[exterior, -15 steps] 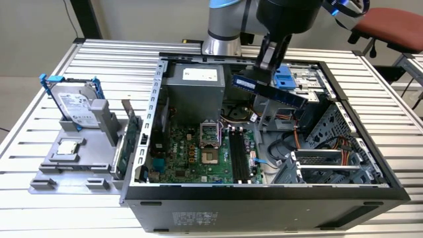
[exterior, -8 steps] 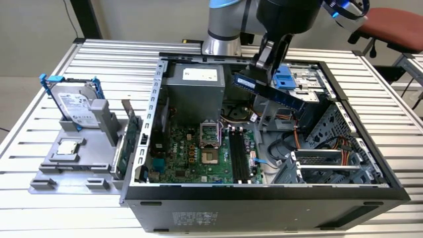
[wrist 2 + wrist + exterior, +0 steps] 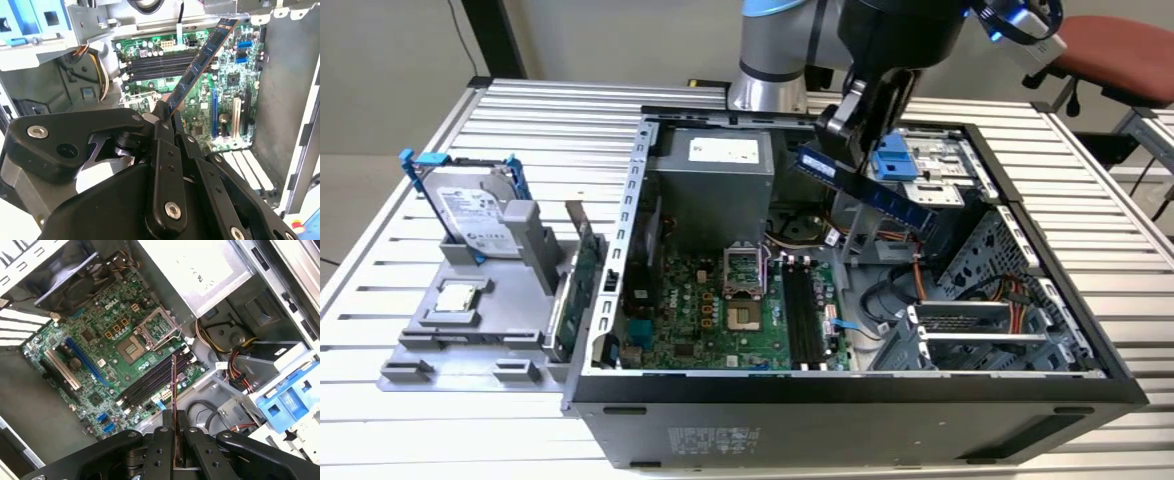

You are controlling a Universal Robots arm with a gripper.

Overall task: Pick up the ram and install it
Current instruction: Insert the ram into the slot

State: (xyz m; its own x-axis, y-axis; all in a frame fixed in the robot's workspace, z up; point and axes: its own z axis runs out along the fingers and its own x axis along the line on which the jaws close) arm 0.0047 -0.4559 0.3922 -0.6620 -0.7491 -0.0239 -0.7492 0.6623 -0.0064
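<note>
Slatted metal table (image 3: 427, 130) beneath case (image 3: 854, 410), ram (image 3: 903, 207) in tool (image 3: 854, 155).

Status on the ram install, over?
Tool shut near middle of long, thin, dark-blue ram stick. Stick tilted in air above open dark computer case, not seated. Black memory slots bare; nothing seen blocking them.

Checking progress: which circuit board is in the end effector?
The ram: the thin bluish stick clamped above the case. The green card stands outside it.
</note>
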